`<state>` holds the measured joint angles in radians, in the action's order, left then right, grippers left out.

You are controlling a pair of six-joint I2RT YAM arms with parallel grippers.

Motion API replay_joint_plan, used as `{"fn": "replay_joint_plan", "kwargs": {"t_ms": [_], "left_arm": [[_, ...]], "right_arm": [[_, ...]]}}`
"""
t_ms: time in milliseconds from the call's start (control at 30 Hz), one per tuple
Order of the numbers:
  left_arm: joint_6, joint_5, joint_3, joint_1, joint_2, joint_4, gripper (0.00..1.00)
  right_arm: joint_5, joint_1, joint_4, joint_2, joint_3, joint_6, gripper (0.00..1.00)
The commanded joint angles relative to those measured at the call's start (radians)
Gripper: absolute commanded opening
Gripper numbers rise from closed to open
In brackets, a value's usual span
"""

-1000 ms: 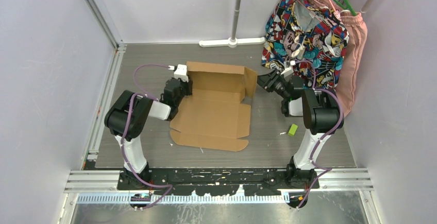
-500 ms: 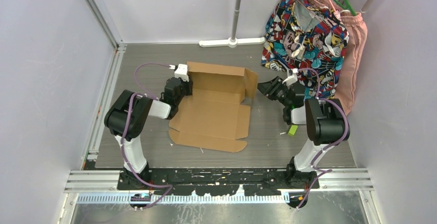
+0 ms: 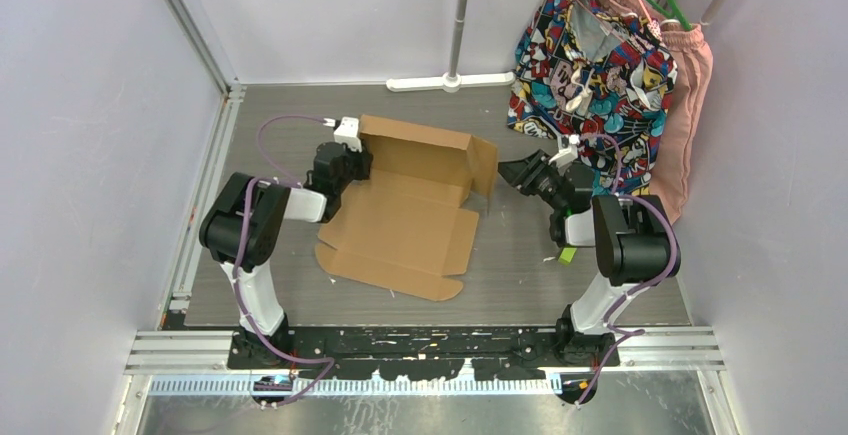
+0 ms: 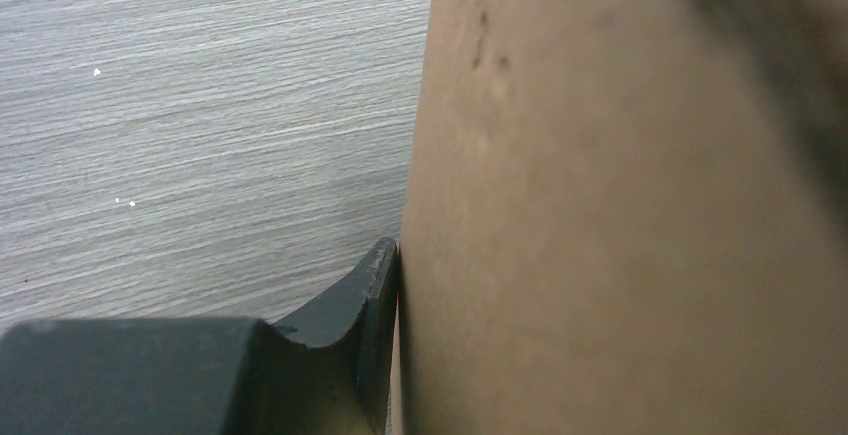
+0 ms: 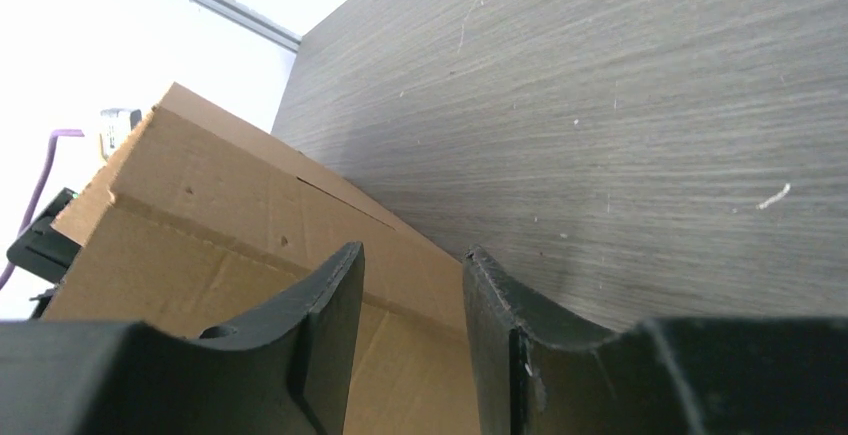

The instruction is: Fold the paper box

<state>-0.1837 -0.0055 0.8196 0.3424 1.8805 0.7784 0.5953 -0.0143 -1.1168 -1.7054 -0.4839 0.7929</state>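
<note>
The paper box point(image 3: 400, 225) is a brown cardboard sheet lying skewed on the table, its back wall and right flap point(image 3: 485, 165) standing up. My left gripper point(image 3: 352, 160) is shut on the box's left back corner. In the left wrist view one finger point(image 4: 383, 265) presses against the cardboard point(image 4: 620, 205), which hides the other finger. My right gripper point(image 3: 515, 170) hovers just right of the raised flap, apart from it. It stands open point(image 5: 413, 251) with nothing between its fingers, and the cardboard point(image 5: 230, 215) lies beyond them.
Patterned and pink clothes point(image 3: 600, 55) hang at the back right, close behind the right arm. A small green object point(image 3: 568, 253) lies partly under the right arm's wrist. A white pole foot point(image 3: 452, 82) stands at the back wall. A metal rail point(image 3: 205, 205) runs along the left.
My right gripper opened and moved toward the front. The left gripper held the box, whose front edge swung left.
</note>
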Motion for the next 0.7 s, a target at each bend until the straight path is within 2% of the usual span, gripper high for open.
{"fn": "replay_joint_plan", "kwargs": {"t_ms": [0,133,300,533,667], "left_arm": [[-0.022,0.045,0.045,-0.009,0.000,0.004,0.23],[-0.022,0.044,0.049,-0.009,-0.001,-0.008,0.23],[-0.022,0.050,0.060,-0.009,0.002,-0.028,0.23],[-0.020,0.057,0.072,-0.011,0.005,-0.044,0.23],[-0.019,0.063,0.077,-0.011,0.007,-0.050,0.23]], "right_arm": [[-0.006,-0.003,-0.051,0.061,0.031,-0.016,0.47],[-0.055,-0.003,-0.042,0.095,0.097,-0.043,0.47],[-0.039,-0.003,-0.107,0.118,0.139,-0.024,0.47],[0.000,0.000,-0.119,0.157,0.125,-0.006,0.48],[0.022,0.014,-0.071,0.170,0.092,-0.019,0.48]]}}
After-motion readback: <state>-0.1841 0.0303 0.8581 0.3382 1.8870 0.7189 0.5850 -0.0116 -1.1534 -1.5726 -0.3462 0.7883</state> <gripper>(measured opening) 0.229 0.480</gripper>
